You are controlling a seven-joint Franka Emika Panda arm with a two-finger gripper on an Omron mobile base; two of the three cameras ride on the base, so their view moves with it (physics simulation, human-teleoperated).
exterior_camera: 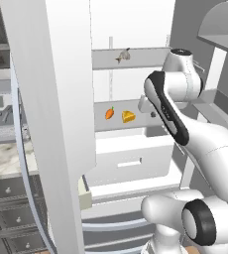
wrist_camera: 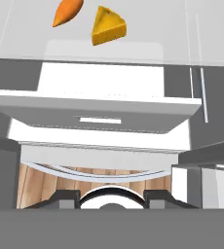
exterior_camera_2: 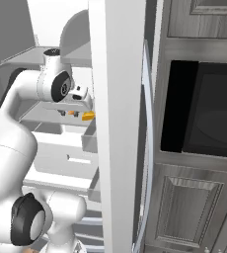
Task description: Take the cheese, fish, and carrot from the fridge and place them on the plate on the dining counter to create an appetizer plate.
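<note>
Here, in front of the open fridge (exterior_camera: pixel 136 30), my fingers (wrist_camera: pixel 112 197) hang empty and part-way open short of a white drawer (wrist_camera: pixel 99 114). The carrot (exterior_camera: pixel 109 113) and cheese (exterior_camera: pixel 128 116) lie side by side on the middle shelf (exterior_camera: pixel 150 119); the fish (exterior_camera: pixel 124 55) rests on the shelf above.

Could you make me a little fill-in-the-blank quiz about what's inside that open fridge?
1. The carrot lies beside the ____ on a shelf of the fridge.
2. The fish lies on the shelf ____ the carrot's.
3. Directly below the carrot's shelf is a white ____.

Missing words: cheese; above; drawer
</note>
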